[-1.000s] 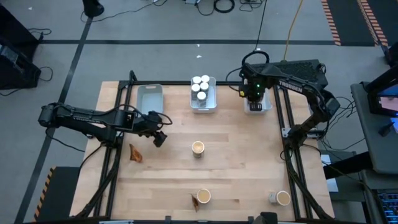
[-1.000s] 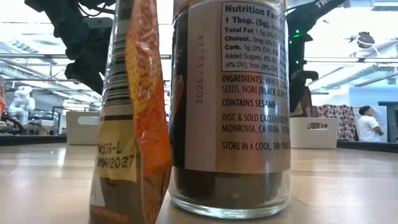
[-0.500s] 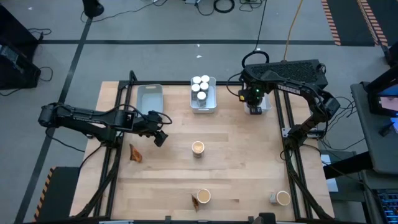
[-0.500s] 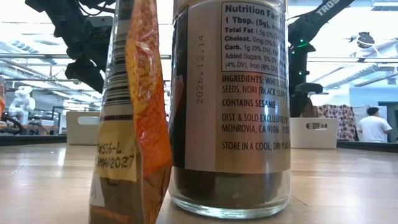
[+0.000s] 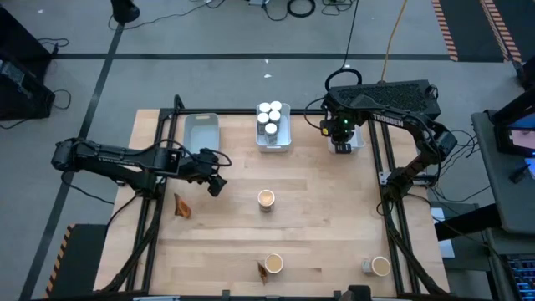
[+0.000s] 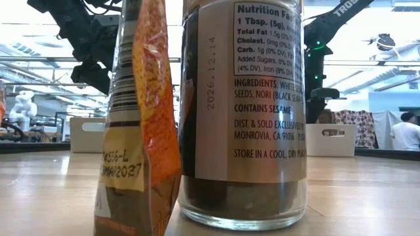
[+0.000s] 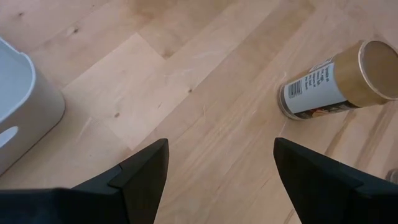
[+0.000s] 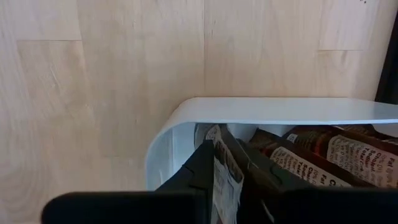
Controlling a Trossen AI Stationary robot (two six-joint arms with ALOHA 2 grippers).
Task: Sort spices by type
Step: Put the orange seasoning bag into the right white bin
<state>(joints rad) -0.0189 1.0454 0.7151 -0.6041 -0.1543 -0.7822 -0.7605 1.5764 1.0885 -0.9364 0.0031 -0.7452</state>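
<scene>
My right gripper [image 5: 342, 140] points down into the far-right white tray [image 8: 186, 115], shut on a dark brown pouch [image 8: 222, 177]. Other pouches [image 8: 329, 155] lie in that tray. My left gripper [image 7: 217, 165] hovers open over bare table beside the grey tray [image 5: 201, 132]; a tan-topped tub [image 7: 336, 81] stands upright ahead of it. White-capped jars [image 5: 269, 115] stand in the middle tray. Two more tubs [image 5: 272, 264] [image 5: 380, 266] and two pouches [image 5: 181, 206] [image 5: 262, 272] sit on the table. My right gripper pinches the pouch's upper edge [image 8: 219, 149] between its two fingers, coming from above and pointing down. The pouch hangs below the fingers inside the white tray, beside the other pouches. Whether its lower end rests on the tray floor is hidden by the fingers.
In the low view a pouch [image 6: 138, 131] and a glass tub [image 6: 243, 111] stand close to the camera and hide much of the table. The table's middle is bare wood but for a tub. A person [image 6: 405, 134] stands far off in the room.
My right gripper has sunk straight down toward the far-right tray with the pouch. My left gripper has kept still.
</scene>
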